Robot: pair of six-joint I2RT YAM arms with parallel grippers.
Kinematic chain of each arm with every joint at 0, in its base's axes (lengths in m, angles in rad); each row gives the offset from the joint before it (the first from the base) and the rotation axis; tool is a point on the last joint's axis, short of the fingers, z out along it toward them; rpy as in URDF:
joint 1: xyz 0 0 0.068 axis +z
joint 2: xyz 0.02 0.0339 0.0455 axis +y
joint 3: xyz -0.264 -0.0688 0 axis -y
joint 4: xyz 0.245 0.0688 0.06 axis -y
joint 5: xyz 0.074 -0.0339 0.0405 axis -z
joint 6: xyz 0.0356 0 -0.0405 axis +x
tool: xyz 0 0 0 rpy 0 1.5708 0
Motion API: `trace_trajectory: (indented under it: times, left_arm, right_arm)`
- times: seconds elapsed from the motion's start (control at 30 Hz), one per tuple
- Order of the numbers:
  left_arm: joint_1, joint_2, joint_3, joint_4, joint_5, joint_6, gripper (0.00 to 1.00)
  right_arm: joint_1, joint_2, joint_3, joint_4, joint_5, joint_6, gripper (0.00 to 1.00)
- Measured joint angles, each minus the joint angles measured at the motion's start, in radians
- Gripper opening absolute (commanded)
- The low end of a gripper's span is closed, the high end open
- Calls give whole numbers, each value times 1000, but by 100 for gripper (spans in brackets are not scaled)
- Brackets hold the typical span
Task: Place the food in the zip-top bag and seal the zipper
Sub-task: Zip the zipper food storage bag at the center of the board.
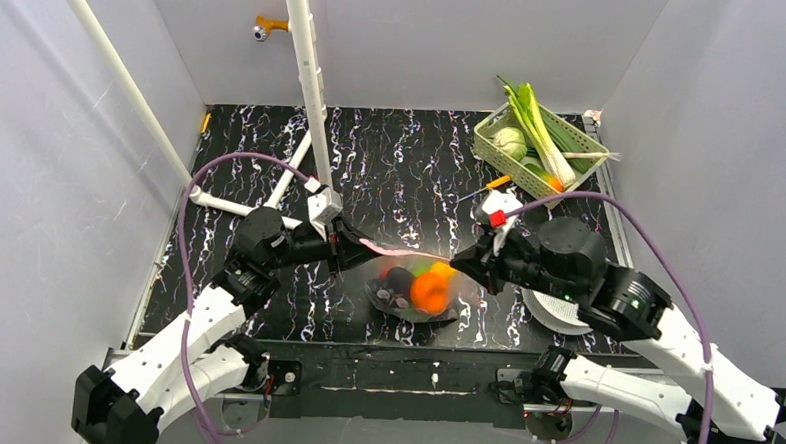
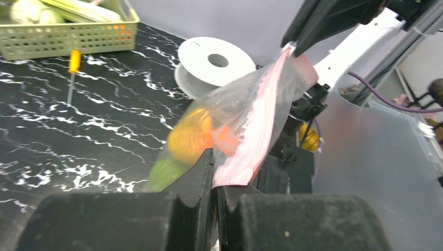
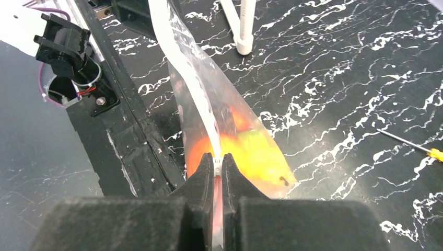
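Pink zipper [image 1: 400,250] spans left-right, stretched. The left gripper [image 1: 354,247] is pinched on its left end, the right gripper [image 1: 458,260] on its right end; bag [image 1: 386,300] sags below.

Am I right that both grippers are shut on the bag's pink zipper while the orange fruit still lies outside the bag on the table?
Not quite: the orange fruit is already inside the zip-top bag, not out on the table, as the top view shows. The left gripper and right gripper are indeed both shut on the zipper.
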Motion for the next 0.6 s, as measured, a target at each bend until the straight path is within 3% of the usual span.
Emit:
trace_trajectory:
  times: [0.53,0.6]
  left_arm:
    - [33,-122,0,-149,-199,126,0]
    - [32,-122,0,-151,-195,128,0]
  right_arm:
    - [-1,-170,-24,-153,131,33,1]
    - [-1,-175,-24,-157,132,40,7]
